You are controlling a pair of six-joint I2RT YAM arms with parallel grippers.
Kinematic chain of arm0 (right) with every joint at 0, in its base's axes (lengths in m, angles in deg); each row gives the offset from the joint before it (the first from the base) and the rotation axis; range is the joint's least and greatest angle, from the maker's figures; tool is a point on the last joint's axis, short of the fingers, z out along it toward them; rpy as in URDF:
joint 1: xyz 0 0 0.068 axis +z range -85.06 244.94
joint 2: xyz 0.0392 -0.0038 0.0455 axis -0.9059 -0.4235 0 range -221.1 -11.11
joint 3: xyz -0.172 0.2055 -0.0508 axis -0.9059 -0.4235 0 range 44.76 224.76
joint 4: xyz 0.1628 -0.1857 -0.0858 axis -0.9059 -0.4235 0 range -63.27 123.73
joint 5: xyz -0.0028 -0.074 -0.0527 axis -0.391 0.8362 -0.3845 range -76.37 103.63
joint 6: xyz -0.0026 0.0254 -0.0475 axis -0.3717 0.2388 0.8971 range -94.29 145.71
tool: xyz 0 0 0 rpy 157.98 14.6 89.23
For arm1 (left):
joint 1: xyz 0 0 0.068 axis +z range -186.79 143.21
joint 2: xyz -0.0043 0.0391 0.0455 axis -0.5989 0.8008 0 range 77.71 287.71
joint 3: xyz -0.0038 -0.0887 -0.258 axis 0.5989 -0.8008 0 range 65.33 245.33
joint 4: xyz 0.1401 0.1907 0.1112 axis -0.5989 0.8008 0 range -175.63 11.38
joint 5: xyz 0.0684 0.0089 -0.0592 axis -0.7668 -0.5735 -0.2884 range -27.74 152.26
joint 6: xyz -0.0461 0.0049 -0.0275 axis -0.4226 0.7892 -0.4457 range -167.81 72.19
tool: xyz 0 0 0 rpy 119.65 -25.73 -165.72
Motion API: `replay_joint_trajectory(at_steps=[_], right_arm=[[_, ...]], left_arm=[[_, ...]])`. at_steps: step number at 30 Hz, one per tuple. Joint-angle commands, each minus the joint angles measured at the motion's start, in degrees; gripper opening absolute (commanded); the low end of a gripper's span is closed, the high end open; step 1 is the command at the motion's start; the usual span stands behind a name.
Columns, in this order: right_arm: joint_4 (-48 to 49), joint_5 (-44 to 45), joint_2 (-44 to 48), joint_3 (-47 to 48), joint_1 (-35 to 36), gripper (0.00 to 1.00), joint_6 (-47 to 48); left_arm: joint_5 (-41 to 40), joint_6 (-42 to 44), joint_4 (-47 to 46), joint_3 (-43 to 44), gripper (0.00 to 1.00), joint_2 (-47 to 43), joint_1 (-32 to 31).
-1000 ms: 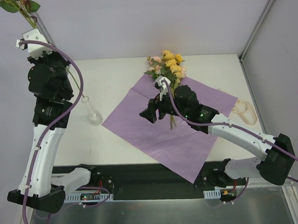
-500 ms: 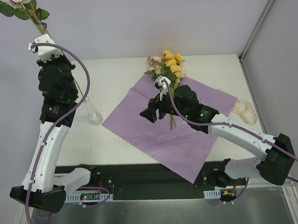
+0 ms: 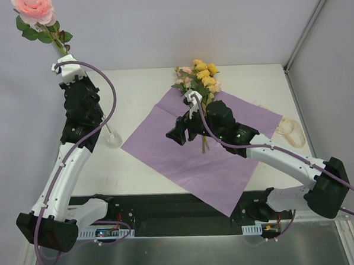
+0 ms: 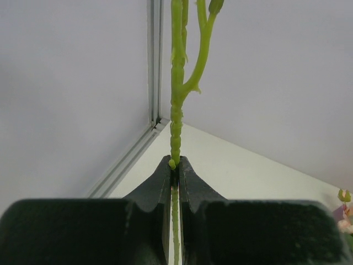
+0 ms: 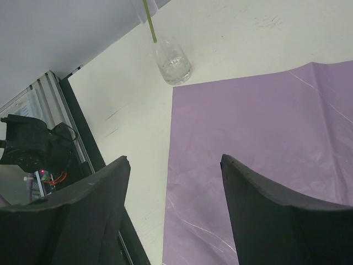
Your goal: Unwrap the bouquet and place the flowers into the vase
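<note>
My left gripper (image 3: 64,60) is raised high at the left and shut on the green stem (image 4: 176,110) of a pink rose (image 3: 35,9). The stem runs down from the gripper (image 4: 175,165), and its lower end (image 5: 150,25) is at the mouth of the small clear vase (image 3: 112,137) (image 5: 173,62). The rest of the flowers (image 3: 201,78), yellow and cream-pink, lie on the far corner of the flat purple paper (image 3: 166,148). My right gripper (image 3: 176,135) (image 5: 175,165) hovers open over the paper's left part (image 5: 265,121), nothing between its fingers.
A cream ribbon (image 3: 290,132) lies on the table at the right, beyond the paper. The enclosure's metal corner post (image 4: 156,61) and walls stand close behind the left gripper. The table's dark front rail (image 5: 88,138) runs near the right gripper.
The left arm has come down, bringing the pink rose fully into view and setting the stem more upright over the vase. The right arm has not moved.
</note>
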Motion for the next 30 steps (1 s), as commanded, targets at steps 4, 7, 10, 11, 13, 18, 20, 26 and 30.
replay_joint_trajectory(at_steps=[4,7,10,11,13,18,20,26,30], right_arm=[[1.55,-0.02,-0.71,1.55,-0.17,0.7,0.64],[1.73,-0.11,-1.14,1.55,-0.25,0.7,0.47],[1.9,-0.28,-1.58,1.55,-0.25,0.7,0.29],[1.99,-0.28,-1.59,1.46,-0.34,0.7,0.38],[1.99,-0.28,-1.76,1.55,-0.34,0.7,0.29],[2.17,-0.28,-2.02,1.55,-0.25,0.7,0.29],[2.17,-0.28,-2.11,1.55,-0.34,0.7,0.2],[2.52,-0.99,-2.9,1.81,-0.25,0.7,-0.24],[2.52,-1.08,-3.17,1.9,-0.34,0.7,-0.24]], left_arm=[[-2.85,-4.5,-4.35,-4.57,0.04,-1.53,0.75],[-3.47,-5.73,-5.05,-7.38,0.13,-2.06,0.75],[-4.08,-5.82,-6.19,-9.23,0.16,-1.8,0.75],[-4.26,-5.91,-6.28,-9.59,0.18,-1.71,0.75],[-4.7,-6.35,-6.54,-10.72,0.21,-1.45,0.75],[-4.79,-8.28,-5.76,-12.57,0.42,-2.33,0.75],[-4.18,-9.24,-4.88,-13.02,0.46,-3.11,0.75],[-0.75,-5.48,-6.27,-14.07,0.1,-3.74,0.75],[-1.89,-4.58,-3.3,-12.14,0.0,-2.68,0.75]])
